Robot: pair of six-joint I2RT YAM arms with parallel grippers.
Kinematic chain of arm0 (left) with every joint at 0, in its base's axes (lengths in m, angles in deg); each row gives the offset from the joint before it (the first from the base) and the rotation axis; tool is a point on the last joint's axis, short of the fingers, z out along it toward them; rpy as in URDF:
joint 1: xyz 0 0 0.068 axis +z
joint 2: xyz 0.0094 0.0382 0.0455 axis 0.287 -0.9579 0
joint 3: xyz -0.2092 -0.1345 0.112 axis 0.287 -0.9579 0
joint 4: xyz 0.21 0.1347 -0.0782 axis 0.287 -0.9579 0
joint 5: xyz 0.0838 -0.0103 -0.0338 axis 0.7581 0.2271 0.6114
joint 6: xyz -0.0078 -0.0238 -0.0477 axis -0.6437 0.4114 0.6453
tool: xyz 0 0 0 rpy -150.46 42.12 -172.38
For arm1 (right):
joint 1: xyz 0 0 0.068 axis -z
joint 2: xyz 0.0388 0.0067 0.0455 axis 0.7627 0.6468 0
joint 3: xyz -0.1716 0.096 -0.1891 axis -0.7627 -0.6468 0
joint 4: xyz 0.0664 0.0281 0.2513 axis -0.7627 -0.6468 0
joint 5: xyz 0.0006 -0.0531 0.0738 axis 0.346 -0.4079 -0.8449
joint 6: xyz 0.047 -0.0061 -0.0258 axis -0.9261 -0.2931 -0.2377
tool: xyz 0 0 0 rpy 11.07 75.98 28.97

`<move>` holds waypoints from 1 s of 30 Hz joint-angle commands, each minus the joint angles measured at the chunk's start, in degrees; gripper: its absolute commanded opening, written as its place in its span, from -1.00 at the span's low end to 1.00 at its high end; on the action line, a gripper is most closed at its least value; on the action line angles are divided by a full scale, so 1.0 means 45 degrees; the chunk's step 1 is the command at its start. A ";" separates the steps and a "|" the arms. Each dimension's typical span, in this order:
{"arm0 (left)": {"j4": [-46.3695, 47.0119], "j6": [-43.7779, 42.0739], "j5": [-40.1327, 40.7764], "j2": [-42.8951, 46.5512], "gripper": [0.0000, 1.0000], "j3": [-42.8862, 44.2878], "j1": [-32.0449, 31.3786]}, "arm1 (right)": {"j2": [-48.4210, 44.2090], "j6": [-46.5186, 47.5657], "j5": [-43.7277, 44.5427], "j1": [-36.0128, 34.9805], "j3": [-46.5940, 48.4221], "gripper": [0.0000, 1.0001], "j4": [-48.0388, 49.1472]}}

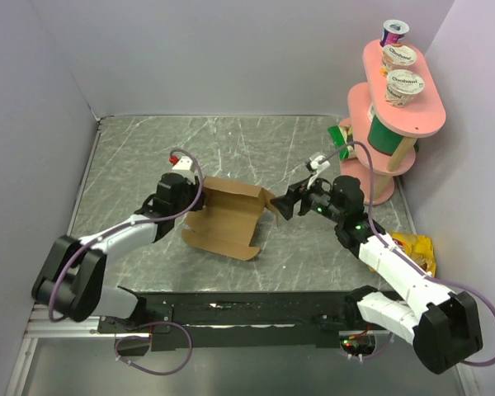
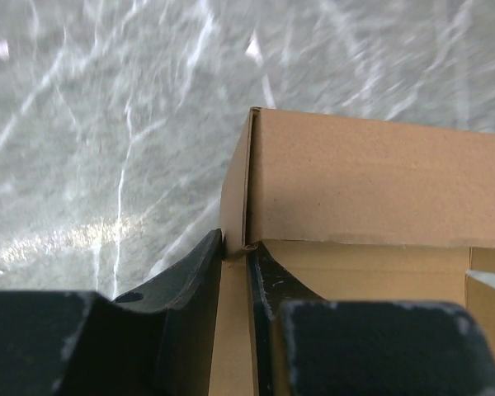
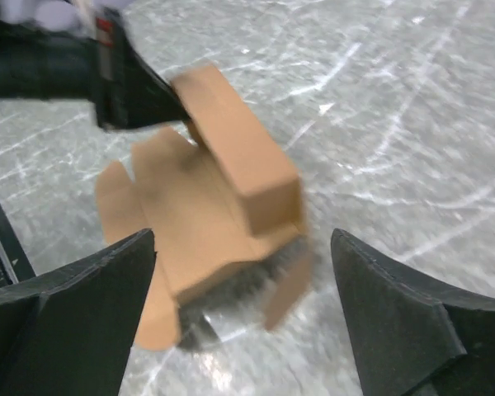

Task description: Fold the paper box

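The paper box (image 1: 227, 219) is plain brown cardboard, partly folded, lying mid-table with its flaps spread toward the near side. My left gripper (image 1: 187, 195) is at the box's left side. In the left wrist view its fingers (image 2: 190, 280) are shut on an upright side wall of the paper box (image 2: 371, 173). My right gripper (image 1: 285, 206) hovers just off the box's right corner, open and holding nothing. In the right wrist view the blurred paper box (image 3: 223, 173) lies ahead of the right gripper (image 3: 243, 239), with the left gripper (image 3: 124, 82) at the box's far end.
A pink three-tier stand (image 1: 417, 124) with yogurt cups (image 1: 404, 87) stands at the back right, with a green item (image 1: 342, 136) at its foot. A yellow bag (image 1: 414, 247) lies by the right arm. Grey walls close in the table on the left, back and right.
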 commanded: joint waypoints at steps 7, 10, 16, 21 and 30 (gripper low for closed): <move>-0.0294 0.0133 -0.1933 0.3027 -0.52 -0.1007 0.0763 | -0.1007 -0.0751 -0.0166 0.1615 -0.1628 0.47 -0.1031; -0.0567 0.0250 -0.2187 0.3379 -0.52 -0.0988 0.0841 | -0.1203 -0.0499 -0.0889 0.1615 -0.1922 0.47 -0.0426; -0.0743 0.0328 -0.2422 0.3711 -0.53 -0.1027 0.0842 | -0.0794 -0.0303 -0.2121 0.1478 -0.1884 0.50 0.0627; -0.0997 0.0523 -0.2345 0.3770 -0.53 -0.0891 0.0861 | -0.0384 -0.0166 -0.2805 0.0875 -0.1416 0.48 0.0807; -0.1525 0.0719 -0.1836 0.3672 -0.54 -0.0656 0.0861 | -0.0831 -0.0536 -0.2708 -0.0552 -0.1766 0.50 0.0962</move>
